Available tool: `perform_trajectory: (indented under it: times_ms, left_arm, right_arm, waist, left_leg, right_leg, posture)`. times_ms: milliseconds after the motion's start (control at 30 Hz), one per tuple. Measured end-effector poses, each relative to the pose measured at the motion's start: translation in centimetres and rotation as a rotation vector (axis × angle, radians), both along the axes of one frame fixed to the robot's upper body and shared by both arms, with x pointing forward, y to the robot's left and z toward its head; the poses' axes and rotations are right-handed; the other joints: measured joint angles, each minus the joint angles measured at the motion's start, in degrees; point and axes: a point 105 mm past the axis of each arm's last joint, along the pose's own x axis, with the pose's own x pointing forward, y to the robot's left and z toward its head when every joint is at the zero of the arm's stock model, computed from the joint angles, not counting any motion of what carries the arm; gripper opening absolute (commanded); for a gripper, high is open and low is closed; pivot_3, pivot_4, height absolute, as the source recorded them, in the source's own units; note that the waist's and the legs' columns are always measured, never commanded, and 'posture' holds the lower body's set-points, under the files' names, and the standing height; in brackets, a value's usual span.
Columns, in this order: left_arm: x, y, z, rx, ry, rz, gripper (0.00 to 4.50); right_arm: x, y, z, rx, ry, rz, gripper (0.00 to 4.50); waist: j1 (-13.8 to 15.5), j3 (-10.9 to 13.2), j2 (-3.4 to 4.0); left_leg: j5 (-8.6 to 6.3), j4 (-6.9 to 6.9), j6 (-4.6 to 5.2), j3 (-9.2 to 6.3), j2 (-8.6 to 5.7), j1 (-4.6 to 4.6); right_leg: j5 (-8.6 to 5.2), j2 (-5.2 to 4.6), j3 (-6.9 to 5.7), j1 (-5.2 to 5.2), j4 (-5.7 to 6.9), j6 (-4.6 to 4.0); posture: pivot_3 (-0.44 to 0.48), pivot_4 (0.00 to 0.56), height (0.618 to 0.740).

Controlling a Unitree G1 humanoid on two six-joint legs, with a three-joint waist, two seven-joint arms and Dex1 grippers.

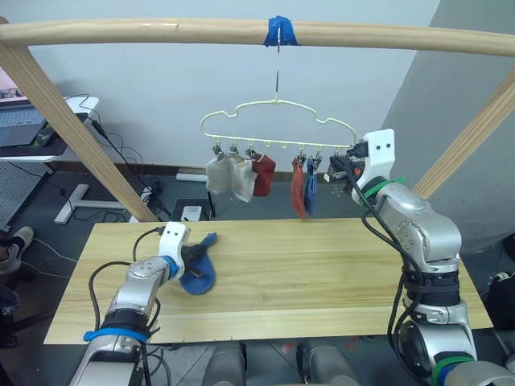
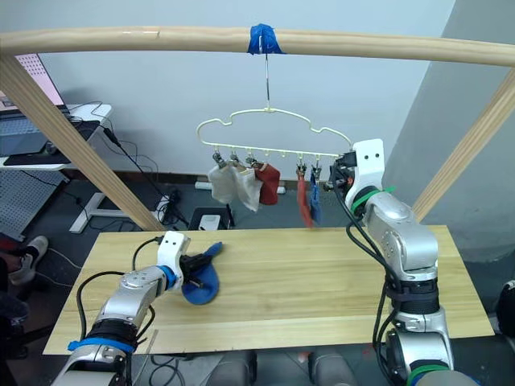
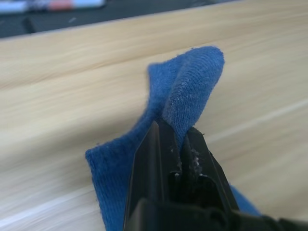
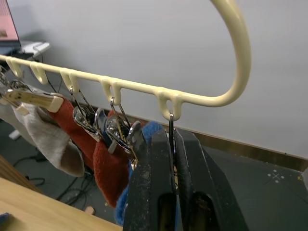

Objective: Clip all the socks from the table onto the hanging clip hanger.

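Note:
One blue sock lies on the pale wooden table at its left part. My left gripper is shut on a raised fold of it, low over the table. The cream-yellow clip hanger hangs from the rail above the table's far edge. It carries two light grey socks, a brick red sock, another red sock and a blue sock. My right gripper is at the hanger's right end, shut on the last metal clip, which holds no sock.
A thick wooden rail with blue tape spans the top, held by slanted wooden posts at both sides. Behind on the left are a desk with a laptop and cables on the floor.

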Motion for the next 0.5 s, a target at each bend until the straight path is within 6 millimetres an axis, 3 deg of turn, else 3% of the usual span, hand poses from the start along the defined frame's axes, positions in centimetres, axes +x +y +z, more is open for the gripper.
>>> perform_trajectory:
  times_ms: [100,233,400,500]
  left_arm:
    - [0.2,-2.9,3.1,-0.081,-0.115,-0.097,0.01]
    - [-0.6,-7.2,8.2,-0.186,-0.280,-0.268,0.01]
    - [-1.5,-10.3,9.2,-0.131,-0.362,-0.409,0.01]
    - [-1.6,-12.3,10.0,-0.117,-0.411,-0.461,0.01]
  right_arm:
    - [-0.2,0.3,-0.1,0.046,0.051,0.030,0.00]
    - [-0.5,0.7,0.4,0.267,0.193,0.047,0.00]
    - [-0.9,0.8,0.8,0.424,0.308,0.036,0.00]
    - [-1.3,1.8,0.6,0.477,0.375,0.063,0.00]
  waist:
    - [-0.2,0.0,-0.05]
    - [-0.3,0.0,-0.03]
    - [-0.3,0.1,0.01]
    - [-0.3,0.1,0.01]
  left_leg:
    - [0.00,-0.02,0.00,-0.03,0.05,0.02]
    - [0.00,-0.03,0.00,-0.03,0.06,0.04]
    - [0.00,-0.03,0.00,0.01,0.02,0.04]
    - [0.00,-0.03,0.01,0.01,0.03,0.03]
  right_leg:
    - [0.00,0.05,0.00,0.00,0.02,0.00]
    - [0.01,0.06,0.01,0.00,0.06,-0.01]
    - [0.00,0.06,0.05,-0.01,0.03,-0.01]
    - [0.00,0.07,0.05,-0.03,0.03,-0.01]
  posture:
    - [0.006,0.172,0.740]
    - [0.008,0.173,0.740]
    - [0.001,0.169,0.740]
    - [0.001,0.169,0.740]
